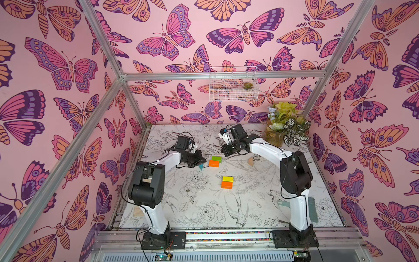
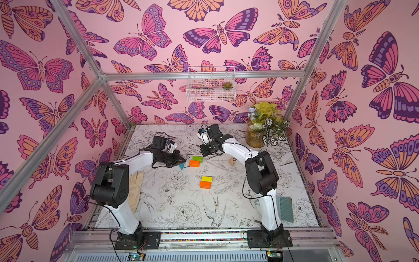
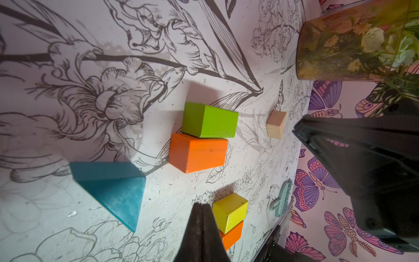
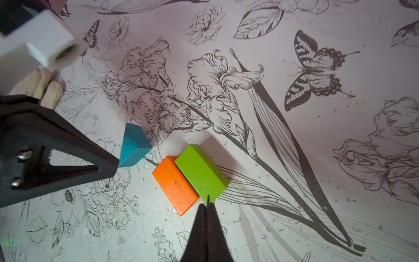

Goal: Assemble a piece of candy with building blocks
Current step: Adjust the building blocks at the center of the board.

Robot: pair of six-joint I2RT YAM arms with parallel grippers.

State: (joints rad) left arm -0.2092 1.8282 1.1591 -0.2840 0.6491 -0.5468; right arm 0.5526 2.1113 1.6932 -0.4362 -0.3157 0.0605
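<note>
left hand (image 3: 202,205): closed tight and empty. It sits low at 9 o'clock of the far pair, with its tip just beside the teal wedge (image 1: 201,167).
right hand (image 4: 207,205): closed tight and empty. Its tip is well above the desk, on the 1 o'clock side of the green brick; it does not touch.
far pair: the green brick and the far orange brick (image 1: 213,163) lie flat with long sides touching and ends slightly offset, past the centre of the desk (image 1: 204,211) toward 12 o'clock.
near pair: the yellow brick (image 1: 227,179) and the near orange brick (image 1: 227,184) touch side by side, at 5 o'clock of the far pair and well apart from it.
teal wedge: loose, at 8 o'clock of the far orange brick, near it but not touching.
tan wedge (image 1: 250,161): alone at 3 o'clock of the far pair, well apart.
progress: judged early to middle. There are two pairs but no rectangle yet, and neither wedge is at an end.
handling: small painted wood, so probably light, stiff and not fragile. The smooth paint likely slides easily on the desk.
grip: take bricks across the narrow width, on the long flat sides. Take wedges on the two flat parallel faces, never on the slope.
risk: a closed-hand nudge may shear a pair apart or spin a brick.
</note>
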